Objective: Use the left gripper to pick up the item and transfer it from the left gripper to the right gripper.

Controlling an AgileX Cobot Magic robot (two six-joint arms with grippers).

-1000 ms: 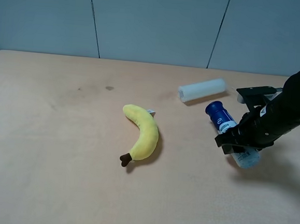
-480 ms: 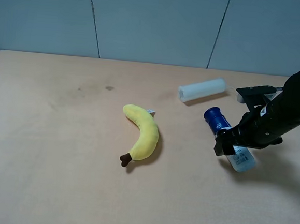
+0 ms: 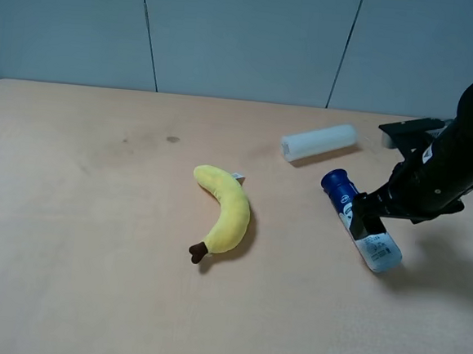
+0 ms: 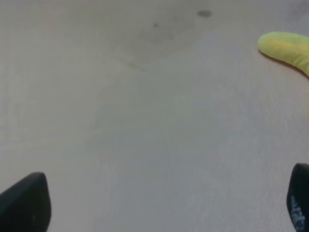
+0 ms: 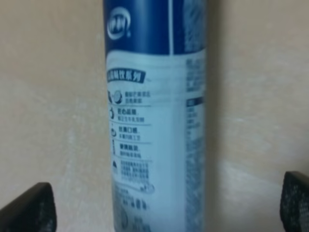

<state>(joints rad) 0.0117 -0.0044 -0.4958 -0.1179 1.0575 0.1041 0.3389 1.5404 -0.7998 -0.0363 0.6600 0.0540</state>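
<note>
Blue-capped and white below, the can [image 3: 361,220] lies flat on the tan bench [image 3: 91,256] at the right of the high view, its dark cap pointing toward the upper left of the frame and its white end toward the lower right. Right over its middle hangs the right hand [image 3: 370,218], black and bulky, on an arm coming in from the right edge; from up here I cannot tell how far its fingers are spread. A plain white tube [image 3: 319,142] lies just above the can, near but apart. A yellow plush banana [image 3: 225,215] curves at the centre of the frame, well apart from both.

From the left wrist camera, the left hand [image 4: 159,205] stands wide, one black fingertip [image 4: 26,205] in the lower left corner and the other in the lower right, with bare bench between them. The banana's yellow end shows at the upper right.

From the right wrist camera, the can fills the middle of the frame, blurred print on its white body, blue at the top. Two black fingertips [image 5: 29,208] sit in the lower corners, spread wide either side and clear of it.
</note>
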